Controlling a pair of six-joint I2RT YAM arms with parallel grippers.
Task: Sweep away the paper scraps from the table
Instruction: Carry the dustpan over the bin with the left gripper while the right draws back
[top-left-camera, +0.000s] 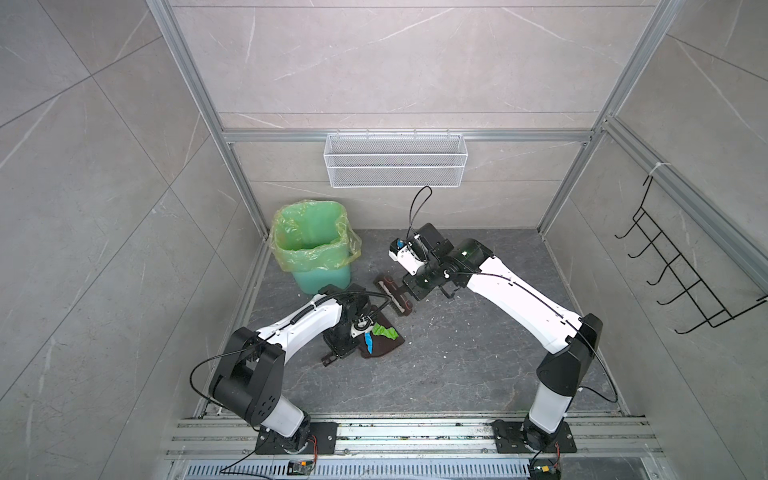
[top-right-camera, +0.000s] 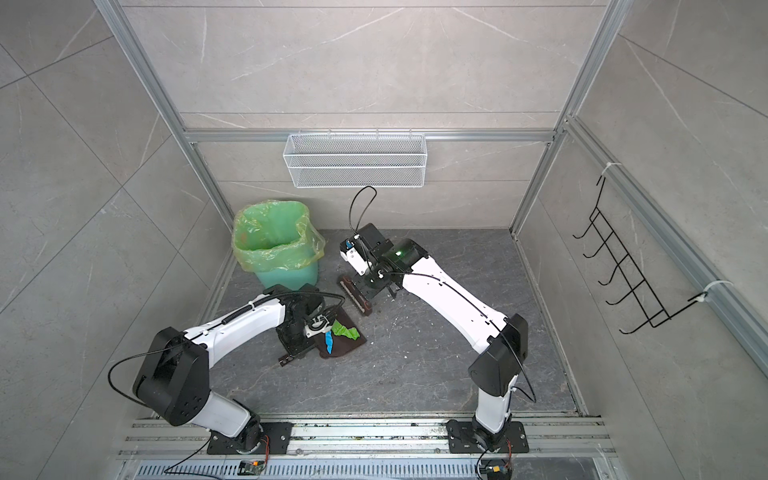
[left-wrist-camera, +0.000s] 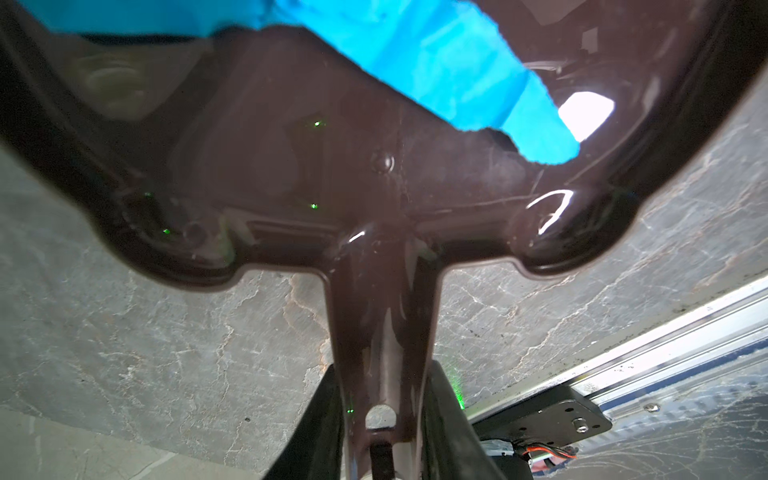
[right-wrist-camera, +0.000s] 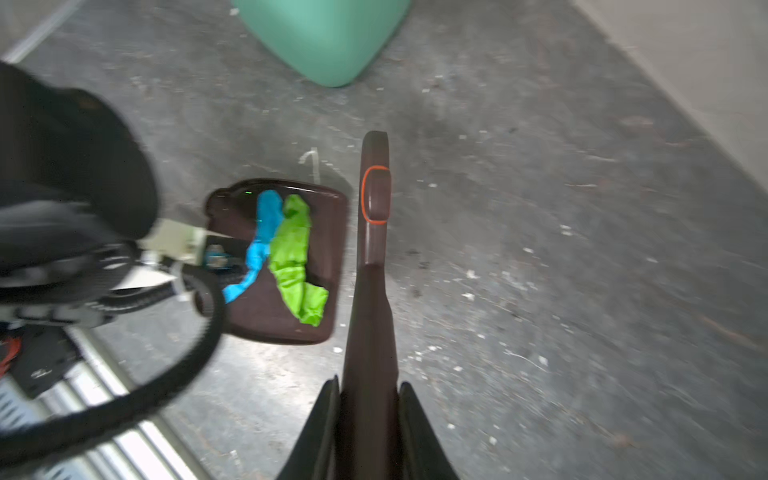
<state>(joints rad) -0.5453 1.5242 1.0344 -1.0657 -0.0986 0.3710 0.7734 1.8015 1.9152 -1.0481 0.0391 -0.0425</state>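
Got L gripper clamped on pan handle, fingers tight either side, no gap. Got R gripper pinched on brush handle the same way. Seeing pan on table at ~9 o'clock from table ctr in both top views; can't tell if fully seated. Counting 2 scraps, both inside pan: blue scrap nearer handle end, green scrap touching it at its 2 o'clock. Seeing brush at ~1 o'clock of pan, just beside pan lip, thin gap in R wrist view; bristle contact w/ table unclear. Spotting bin w/ green liner at 11 o'clock of pan, by back wall. Noting white crumbs scattered on table round brush.
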